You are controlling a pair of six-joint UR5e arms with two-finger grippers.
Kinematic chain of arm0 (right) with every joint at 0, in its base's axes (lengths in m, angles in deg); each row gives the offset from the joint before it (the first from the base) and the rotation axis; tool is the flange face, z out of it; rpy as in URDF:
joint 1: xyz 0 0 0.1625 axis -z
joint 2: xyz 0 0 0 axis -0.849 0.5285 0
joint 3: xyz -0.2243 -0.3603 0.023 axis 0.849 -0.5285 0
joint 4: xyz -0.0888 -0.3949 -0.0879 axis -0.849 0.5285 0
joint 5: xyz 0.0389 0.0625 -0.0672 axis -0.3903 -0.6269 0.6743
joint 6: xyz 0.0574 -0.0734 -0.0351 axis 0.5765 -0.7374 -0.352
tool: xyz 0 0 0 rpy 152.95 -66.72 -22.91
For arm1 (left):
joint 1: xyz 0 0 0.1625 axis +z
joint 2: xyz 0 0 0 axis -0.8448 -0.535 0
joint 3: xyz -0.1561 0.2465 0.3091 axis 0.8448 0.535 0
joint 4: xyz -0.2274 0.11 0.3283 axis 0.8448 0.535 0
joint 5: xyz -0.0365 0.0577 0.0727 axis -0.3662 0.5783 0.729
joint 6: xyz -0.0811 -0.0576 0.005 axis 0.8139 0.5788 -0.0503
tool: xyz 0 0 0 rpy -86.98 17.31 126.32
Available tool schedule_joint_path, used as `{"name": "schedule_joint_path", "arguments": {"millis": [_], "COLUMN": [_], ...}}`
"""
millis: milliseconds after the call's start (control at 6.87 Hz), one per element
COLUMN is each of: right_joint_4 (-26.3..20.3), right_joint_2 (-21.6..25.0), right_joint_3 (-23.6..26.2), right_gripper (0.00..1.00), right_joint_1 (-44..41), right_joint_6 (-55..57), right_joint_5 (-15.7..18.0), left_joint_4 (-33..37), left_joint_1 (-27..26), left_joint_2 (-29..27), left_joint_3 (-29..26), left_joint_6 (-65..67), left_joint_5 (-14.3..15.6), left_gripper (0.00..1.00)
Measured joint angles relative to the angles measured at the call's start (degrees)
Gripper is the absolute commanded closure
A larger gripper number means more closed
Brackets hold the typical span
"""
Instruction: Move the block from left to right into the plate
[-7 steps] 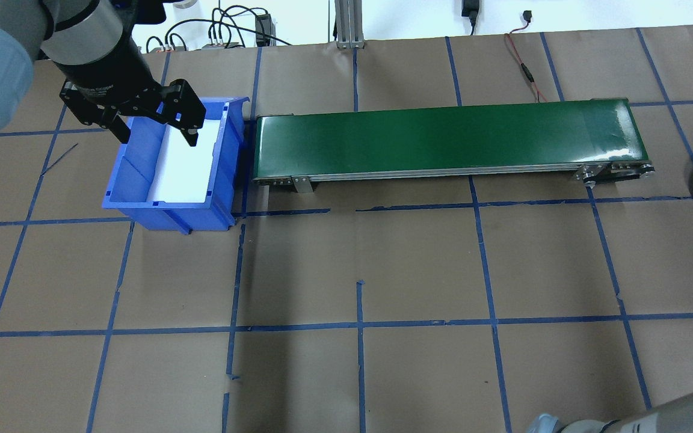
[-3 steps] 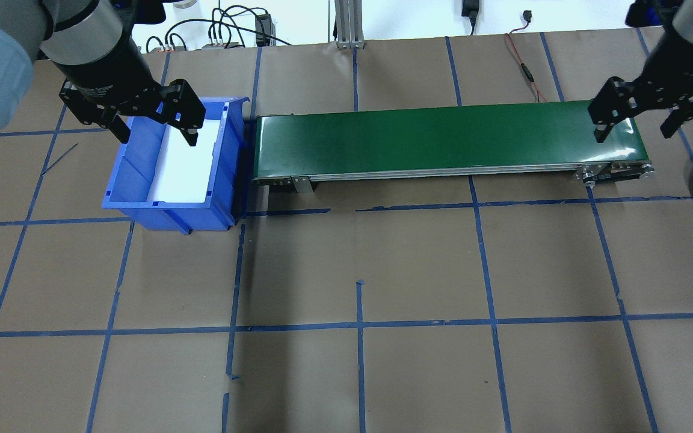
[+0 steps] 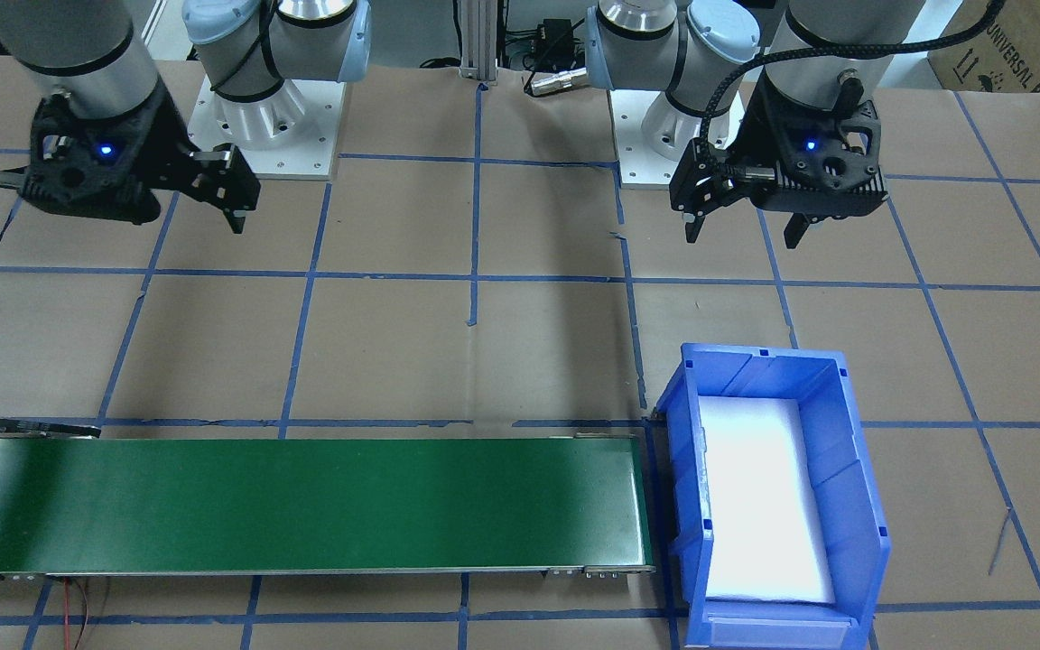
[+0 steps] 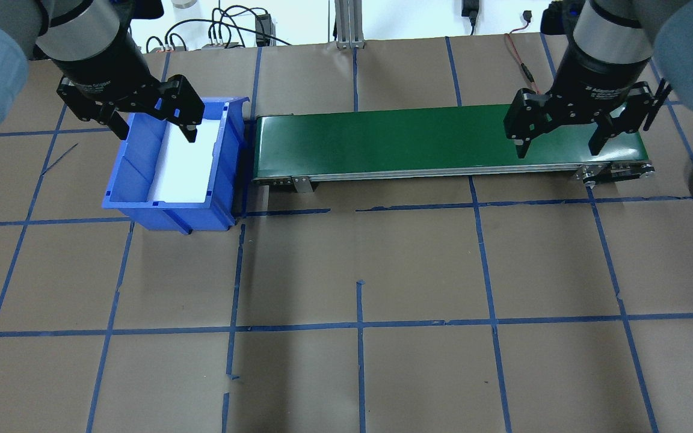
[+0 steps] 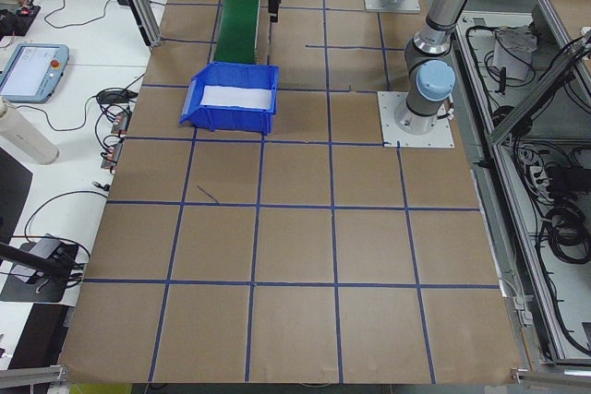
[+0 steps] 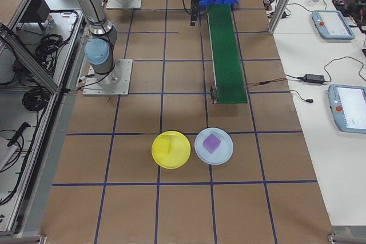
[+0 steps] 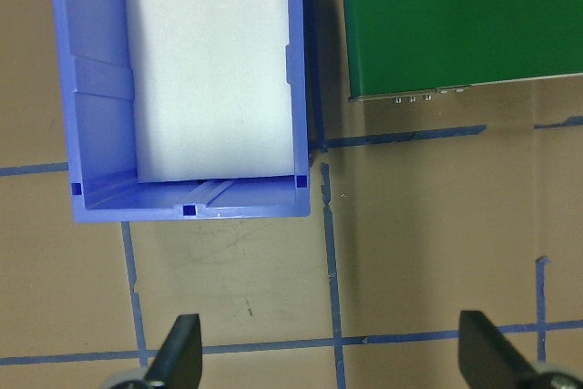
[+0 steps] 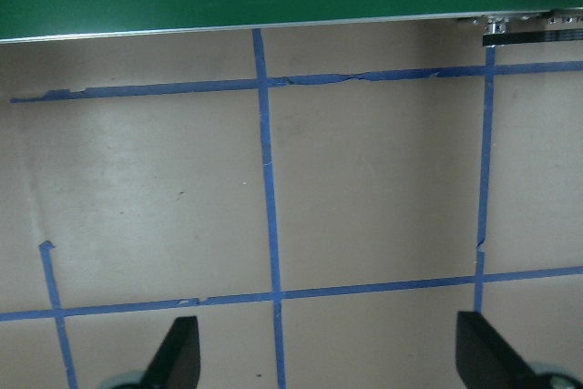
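Hovering empty, left tool (image 4: 153, 125), right tool (image 4: 559, 141), both agape

Glossy yellow plastic plate (image 6: 170, 150), smooth blue plastic bin (image 4: 175, 167), sheeny green conveyor belt (image 4: 443, 135), matt brown paper table (image 4: 346, 270)

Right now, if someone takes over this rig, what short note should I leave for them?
Left gripper: open, empty, hovering over the blue bin.
Right gripper: open, empty, above the table beside the green conveyor.
Things: a yellow block lies on the yellow plate; beside it a purple block sits on a pale blue plate.
Done: the block seems delivered to the plate.
Left: no block shows in the bin or on the belt, so probably nothing remains.
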Motion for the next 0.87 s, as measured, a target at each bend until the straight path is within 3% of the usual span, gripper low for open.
{"name": "schedule_joint_path", "arguments": {"millis": [291, 582, 873], "right_joint_4": [0.0, 0.2, 0.3], "right_joint_2": [0.3, 0.3, 0.0], "right_joint_3": [-0.1, 0.1, 0.3], "right_gripper": [0.0, 0.0, 0.0], "right_joint_1": [-4.9, -5.3, -4.3], "right_joint_6": [3.9, 3.7, 0.7], "right_joint_5": [-0.5, -3.6, -3.9], "left_joint_4": [0.0, 0.0, 0.0], "left_joint_1": [0.0, 0.0, 0.1], "left_joint_2": [0.1, 0.1, 0.1], "left_joint_3": [0.0, -0.1, -0.2], "left_joint_6": [0.0, 0.0, 0.0], "left_joint_5": [0.0, 0.0, -0.1], "left_gripper": [0.0, 0.0, 0.0]}}
